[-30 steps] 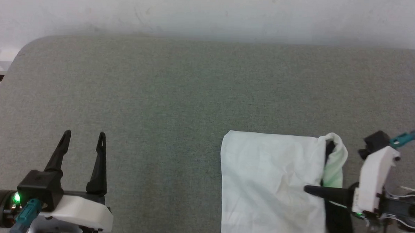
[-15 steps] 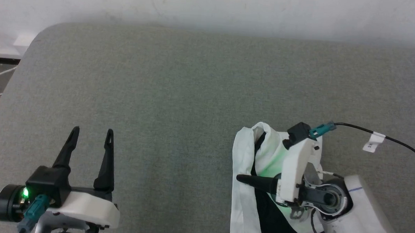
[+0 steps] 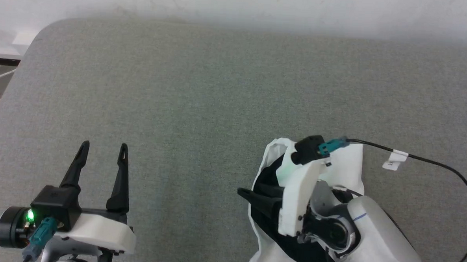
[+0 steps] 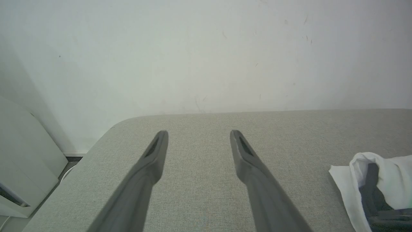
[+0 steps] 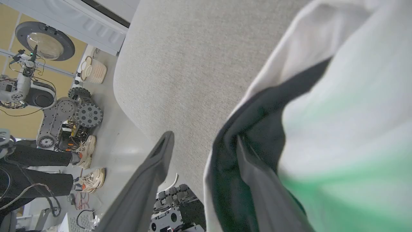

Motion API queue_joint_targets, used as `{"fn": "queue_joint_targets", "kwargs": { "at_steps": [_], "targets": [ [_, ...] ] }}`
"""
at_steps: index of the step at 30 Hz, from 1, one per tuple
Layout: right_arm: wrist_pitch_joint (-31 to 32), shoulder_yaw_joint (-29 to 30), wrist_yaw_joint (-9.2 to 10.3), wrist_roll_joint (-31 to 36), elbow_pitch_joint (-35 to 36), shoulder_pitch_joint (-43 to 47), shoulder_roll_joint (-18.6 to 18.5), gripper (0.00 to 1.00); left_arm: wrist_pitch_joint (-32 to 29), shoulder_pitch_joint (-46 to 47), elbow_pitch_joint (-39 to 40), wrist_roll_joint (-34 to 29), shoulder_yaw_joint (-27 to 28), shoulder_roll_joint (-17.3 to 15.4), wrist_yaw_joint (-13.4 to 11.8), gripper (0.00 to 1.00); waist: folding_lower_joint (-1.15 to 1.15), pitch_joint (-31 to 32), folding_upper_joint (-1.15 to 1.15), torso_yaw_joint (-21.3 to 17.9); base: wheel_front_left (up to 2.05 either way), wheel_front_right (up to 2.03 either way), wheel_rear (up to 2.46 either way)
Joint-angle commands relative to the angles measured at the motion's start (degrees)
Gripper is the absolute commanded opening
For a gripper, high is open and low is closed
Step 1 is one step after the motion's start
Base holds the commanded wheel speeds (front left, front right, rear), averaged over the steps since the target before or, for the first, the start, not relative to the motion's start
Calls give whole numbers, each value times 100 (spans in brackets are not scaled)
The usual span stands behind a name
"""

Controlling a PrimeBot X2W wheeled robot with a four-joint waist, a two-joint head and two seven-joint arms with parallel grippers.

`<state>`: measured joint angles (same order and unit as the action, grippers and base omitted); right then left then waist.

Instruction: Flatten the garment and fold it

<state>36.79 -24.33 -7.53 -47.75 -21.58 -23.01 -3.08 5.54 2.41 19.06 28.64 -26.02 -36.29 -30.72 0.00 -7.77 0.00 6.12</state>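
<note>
The garment [image 3: 350,159], white with black sleeve fabric showing, lies bunched at the front right of the grey table [image 3: 204,86]. My right gripper [image 3: 250,191] lies over it, fingers pointing left past its left edge. The right wrist view shows the right gripper [image 5: 203,137] open, one finger over bare table and the other against the black and white folds of the garment [image 5: 338,96]. Nothing is pinched between them. My left gripper [image 3: 104,146] stands open at the front left, well away from the cloth. The left gripper [image 4: 198,132] is empty, with the garment [image 4: 344,180] at the right edge.
A black cable with a white tag [image 3: 394,157] arcs over the table to the right wrist. Beyond the table's rounded left edge, the right wrist view shows the floor with a person's legs and shoes [image 5: 87,154], another wheeled robot [image 5: 64,116] and a basket [image 5: 93,71].
My right gripper has swept left across the garment, carrying its right edge over, and its jaws now stand apart. The flat white panel is now bunched. The left gripper has stayed put.
</note>
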Motion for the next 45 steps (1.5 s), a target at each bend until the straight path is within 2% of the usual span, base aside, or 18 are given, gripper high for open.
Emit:
{"fn": "queue_joint_targets", "kwargs": {
  "at_steps": [1, 5, 10, 16, 23, 28, 31, 36, 40, 45],
  "targets": [
    [-52, -36, 4, 66, 69, -58, 1, 100, 24, 11, -15, -17, 14, -4, 9, 100, 0, 31, 0, -32, 0, 0, 0],
    [-804, -515, 4, 845, 900, 15, -430, 100, 1, -22, -4, -14, 17, -28, -17, 100, 0, 100, 0, -131, 0, 0, 0],
    [-1937, -341, 4, 1761, 1518, 231, -804, 100, -36, -67, 14, -7, 6, -45, -50, 100, 0, 186, 0, -236, 0, 0, 0],
    [-2746, 475, 4, 2642, 2103, 702, -1025, 100, -80, -124, 66, -4, 4, -68, -104, 100, 0, 268, 0, -325, 0, 0, 0],
    [-2881, 1896, 4, 3235, 2753, 1375, -1239, 100, -78, -200, 138, -2, 68, -130, -181, 100, 0, 234, 0, -428, 0, 0, 0],
    [-2537, 2748, 4, 3350, 3141, 1898, -1368, 100, -66, -219, 165, 0, 113, -160, -219, 100, 0, 184, 0, -466, 0, 0, 0],
    [-2051, 3182, 4, 3186, 3216, 2218, -1426, 100, -56, -237, 172, 9, 138, -171, -242, 100, 0, 160, 0, -478, 0, 0, 0],
    [-731, 3685, 4, 2682, 3103, 2545, -1415, 100, -31, -264, 173, 27, 171, -182, -264, 100, 0, 116, 0, -489, 0, 0, 0],
    [284, 3857, 4, 2366, 2919, 2567, -1301, 100, -20, -217, 170, 29, 152, -165, -239, 100, 0, 50, 0, -434, 0, 0, 0],
    [1438, 3918, 4, 1947, 2626, 2389, -842, 100, 10, -145, 133, 33, 125, -132, -199, 100, 0, -10, 0, -324, 0, 0, 0]
  ]
}}
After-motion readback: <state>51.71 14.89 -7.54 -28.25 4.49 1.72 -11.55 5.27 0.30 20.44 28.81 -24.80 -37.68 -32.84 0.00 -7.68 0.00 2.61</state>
